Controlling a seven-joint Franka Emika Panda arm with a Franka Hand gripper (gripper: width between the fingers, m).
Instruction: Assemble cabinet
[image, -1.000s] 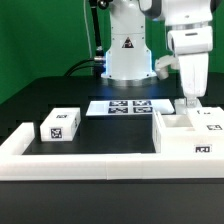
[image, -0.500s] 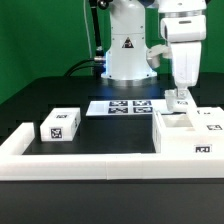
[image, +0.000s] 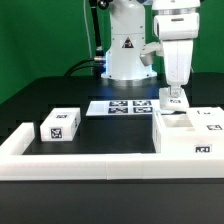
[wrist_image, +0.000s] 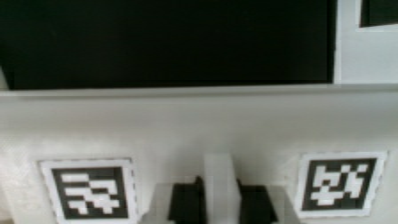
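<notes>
The cabinet's large white box (image: 188, 136), with square compartments and tags, lies at the exterior view's right. A smaller white tagged box (image: 60, 125) sits apart at the left. My gripper (image: 173, 92) hangs just above the large box's back left corner, shut on a small white tagged part (image: 173, 101). In the wrist view the dark fingers (wrist_image: 183, 203) pinch a thin white rib of that part (wrist_image: 219, 165), midway at the gripper (wrist_image: 219, 203), with one tag on each side. The part's full shape is hidden.
A long low white L-shaped rail (image: 85, 165) runs along the front and up the left side. The marker board (image: 124, 105) lies flat behind, before the robot base (image: 125, 55). Black table (image: 110, 128) shows between the small box and the large one.
The gripper has moved up and toward the exterior view's left, off the large box's back edge, carrying the small tagged part with it. The other parts have not moved.
</notes>
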